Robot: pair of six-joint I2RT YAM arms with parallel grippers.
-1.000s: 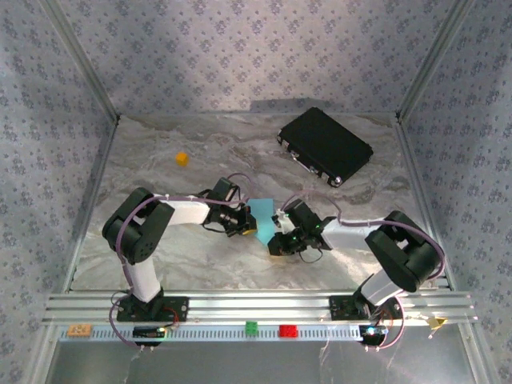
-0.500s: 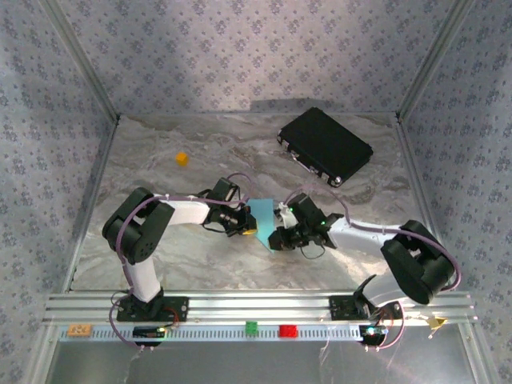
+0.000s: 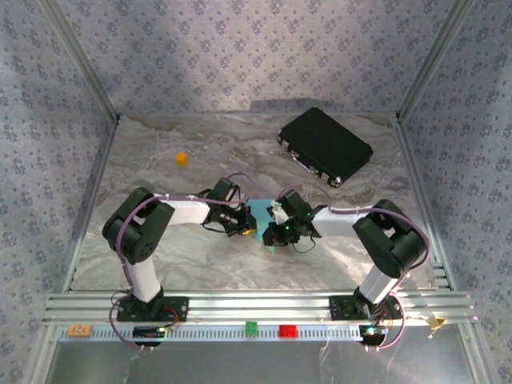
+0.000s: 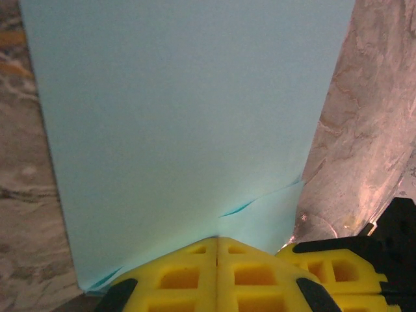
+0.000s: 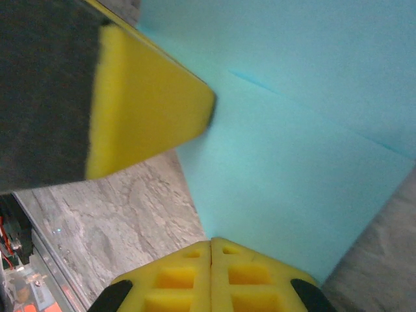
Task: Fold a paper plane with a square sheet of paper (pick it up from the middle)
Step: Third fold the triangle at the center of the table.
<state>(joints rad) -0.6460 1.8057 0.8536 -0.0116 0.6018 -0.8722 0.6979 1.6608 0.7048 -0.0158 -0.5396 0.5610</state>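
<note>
Paper (image 4: pixel 182 117) top cut off, pic edge.

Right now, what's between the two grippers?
The paper. The left gripper and right gripper are each shut on an edge of it. This shows in the top view and both wrist views.

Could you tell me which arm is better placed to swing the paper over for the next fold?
Right, probably: the right gripper is shut near a corner of the paper and looks free to swing, while the left gripper clamps mid-edge as an anchor.
</note>
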